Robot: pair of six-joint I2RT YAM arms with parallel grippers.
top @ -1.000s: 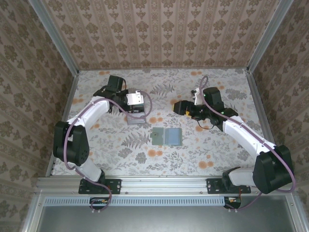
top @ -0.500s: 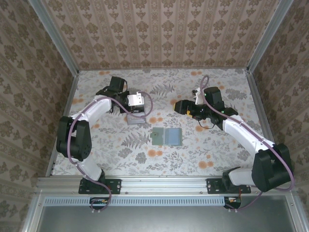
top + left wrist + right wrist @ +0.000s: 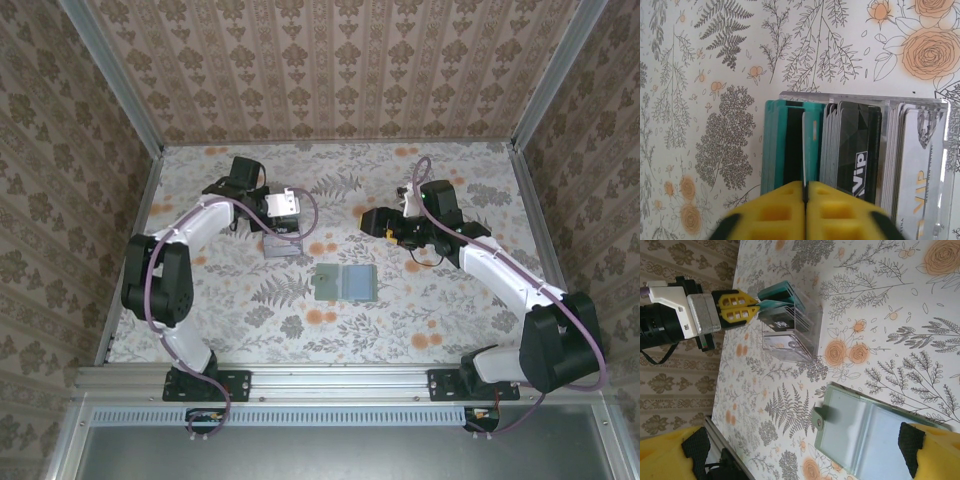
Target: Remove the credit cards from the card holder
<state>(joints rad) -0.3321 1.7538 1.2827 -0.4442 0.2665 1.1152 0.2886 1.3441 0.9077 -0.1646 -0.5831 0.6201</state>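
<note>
item: my left gripper (image 3: pixel 805 189), pressed together on a thin teal plastic card (image 3: pixel 803 145), edge-on in a clear plastic rack (image 3: pixel 865 96). my right gripper (image 3: pixel 366 221): spread, holding nothing. soft grey-green bifold card holder (image 3: pixel 865 435): open, mid-table, well apart. handling: card parallel to its neighbours, seat, then release.

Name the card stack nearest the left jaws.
The teal stack at the box's end; the black VIP stack and silver VIP stack sit farther along.
</note>
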